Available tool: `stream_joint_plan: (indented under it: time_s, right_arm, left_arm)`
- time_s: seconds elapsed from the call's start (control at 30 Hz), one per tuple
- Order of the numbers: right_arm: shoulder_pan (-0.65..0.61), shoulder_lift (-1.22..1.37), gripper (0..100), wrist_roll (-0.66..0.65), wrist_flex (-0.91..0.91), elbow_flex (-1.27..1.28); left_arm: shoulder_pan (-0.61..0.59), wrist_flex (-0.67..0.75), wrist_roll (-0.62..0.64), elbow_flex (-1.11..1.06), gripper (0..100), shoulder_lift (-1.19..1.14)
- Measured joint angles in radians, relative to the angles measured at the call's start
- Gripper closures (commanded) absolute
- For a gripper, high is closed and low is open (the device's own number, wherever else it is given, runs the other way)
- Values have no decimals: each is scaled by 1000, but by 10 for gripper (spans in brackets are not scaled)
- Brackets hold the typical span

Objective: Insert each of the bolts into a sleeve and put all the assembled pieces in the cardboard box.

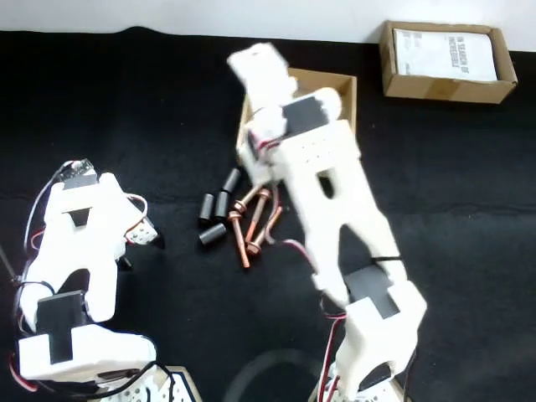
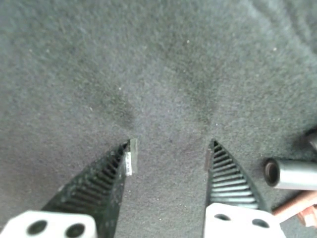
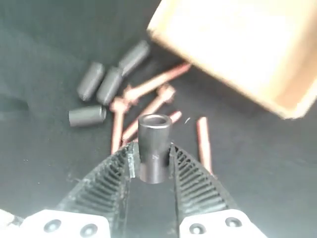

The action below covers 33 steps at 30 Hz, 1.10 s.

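Table (image 1: 469, 218) covered in black felt-like cloth, slightly fuzzy. Pale wall (image 1: 251, 17) along the far edge.

Right hand (image 3: 152, 158): closed on one sleeve (image 3: 153, 144), a smooth dark tube with its hollow end showing. The ridged black fingers (image 3: 111, 181) press it from both sides. It is held above the cloth, over the near end of the bolts.

Bolts (image 1: 251, 219): thin copper-coloured rods with wider heads, lying loose and fanned, some crossing each other. Four loose sleeves (image 1: 219, 205) lie flat just beside them, short dark cylinders; three are close together and one is a little apart.

Cardboard box (image 1: 337, 82): plain brown with straight walls, just beyond the bolts. The right arm partly covers it. One corner sits near the bolt heads.

Left hand (image 2: 170, 151): open, fingers spread, holding nothing, low over plain cloth. One loose sleeve and the bolt ends lie off to its side.

Second box (image 1: 394, 71) at the far corner, well apart, with a printed sheet (image 1: 444, 54) inside.
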<state>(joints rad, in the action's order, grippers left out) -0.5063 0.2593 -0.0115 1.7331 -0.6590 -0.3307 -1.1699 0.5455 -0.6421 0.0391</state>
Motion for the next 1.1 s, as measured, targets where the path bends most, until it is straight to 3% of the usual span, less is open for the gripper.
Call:
stream_joint_plan:
  time_s: [0.1,0.23,0.5,0.7,0.87,1.1]
  right_arm:
    - [98,-83,991,-2,21,-20]
    - [227,-258,991,-2,25,11]
    - [551,-744,991,-60,25,407]
    - [835,-1151,991,-172,-21,776]
    - [1085,-1475,991,-226,-203,1120]
    - [1300,-1967,991,-288,-500,1554]
  left_arm:
    - [0,0,-34,0,769,0]
    - [0,0,-203,-8,769,0]
    - [8,-3,-470,-3,772,0]
    - [129,-250,-591,192,772,0]
    - [265,-499,-651,457,772,0]
    - [463,-572,-844,671,771,0]
